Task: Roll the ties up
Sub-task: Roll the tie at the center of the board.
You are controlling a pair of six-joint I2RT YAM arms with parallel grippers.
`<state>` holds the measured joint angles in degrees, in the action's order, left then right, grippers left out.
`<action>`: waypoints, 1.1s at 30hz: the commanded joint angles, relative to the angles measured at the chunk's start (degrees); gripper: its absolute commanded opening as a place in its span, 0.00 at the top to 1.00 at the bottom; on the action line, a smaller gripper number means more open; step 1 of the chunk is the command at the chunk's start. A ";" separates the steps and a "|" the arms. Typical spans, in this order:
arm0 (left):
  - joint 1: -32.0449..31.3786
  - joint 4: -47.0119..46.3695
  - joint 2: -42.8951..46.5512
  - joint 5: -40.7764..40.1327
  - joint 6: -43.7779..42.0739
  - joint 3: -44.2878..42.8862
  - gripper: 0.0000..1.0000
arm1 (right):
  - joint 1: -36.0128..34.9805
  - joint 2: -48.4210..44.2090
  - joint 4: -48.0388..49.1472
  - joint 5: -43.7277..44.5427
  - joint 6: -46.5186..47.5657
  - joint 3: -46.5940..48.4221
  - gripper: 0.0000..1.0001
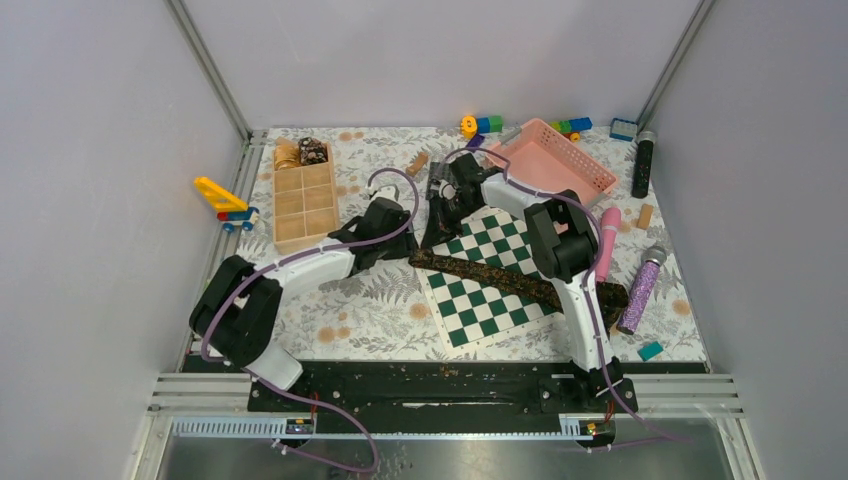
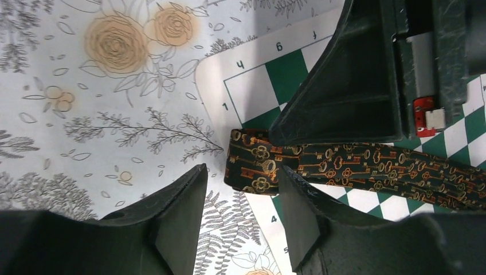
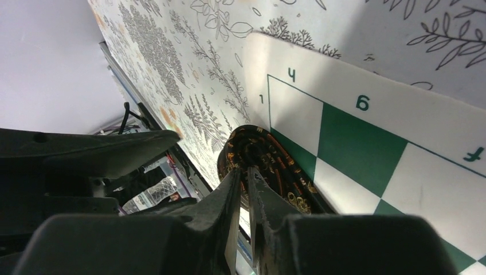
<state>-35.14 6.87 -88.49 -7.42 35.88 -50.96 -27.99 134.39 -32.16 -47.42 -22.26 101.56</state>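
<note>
- Yellow toy (image 1: 222, 198): hard plastic vehicle with a slanted yellow beam, standing at the far left edge of the floral table cover (image 1: 350, 310).
- Wooden tray (image 1: 305, 225): pale rectangular box split by thin slats into small compartments. Its two rear cells hold a golden coil (image 1: 287, 154) and a dark coil (image 1: 314, 151), each a tie wound into a compact round.
- Left gripper (image 2: 242, 175): matte black, wedge-shaped fingers (image 2: 177, 212) spread apart and holding nothing. The turned-over end of the tie lies just ahead of the gap.
- Key-patterned tie (image 2: 372, 169): a long flat band of dark woven cloth printed with gold keys. It lies slantwise across the chessboard mat (image 1: 480, 305), from the mat's left corner to its right side (image 1: 500, 275). The left end is curled into a short loop that overhangs the mat's edge onto the floral cover.
- Right gripper (image 3: 245, 177): reaches down from the far side (image 1: 437, 235). Its two narrow black fingers are pressed almost together, pinching the cloth of the curled end (image 3: 281, 172).
- Chessboard mat: thin, flat, green and white squares with a white border bearing printed characters.
- Pink basket (image 1: 590, 175): rectangular plastic with perforated walls, at the rear right.
- Purple microphone (image 1: 640, 290): glittery cylinder lying right of the mat.
- Black cylinder (image 1: 643, 165): smooth and dark, at the far right.
</note>
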 commanded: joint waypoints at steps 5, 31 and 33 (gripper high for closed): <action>0.07 -5.30 -3.58 3.87 0.73 1.37 0.53 | -0.58 -6.87 3.19 -0.13 -3.09 0.42 0.83; 9.73 2.38 17.88 -0.75 3.15 7.80 0.52 | -10.91 -16.67 -11.31 36.50 31.98 0.01 0.08; 11.05 3.24 19.21 -1.08 3.27 8.09 0.52 | -12.56 -16.06 -11.37 38.45 34.81 0.41 0.07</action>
<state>-26.02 8.58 -72.20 -6.92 38.24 -43.72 -36.97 119.72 -40.40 -15.55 2.72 99.29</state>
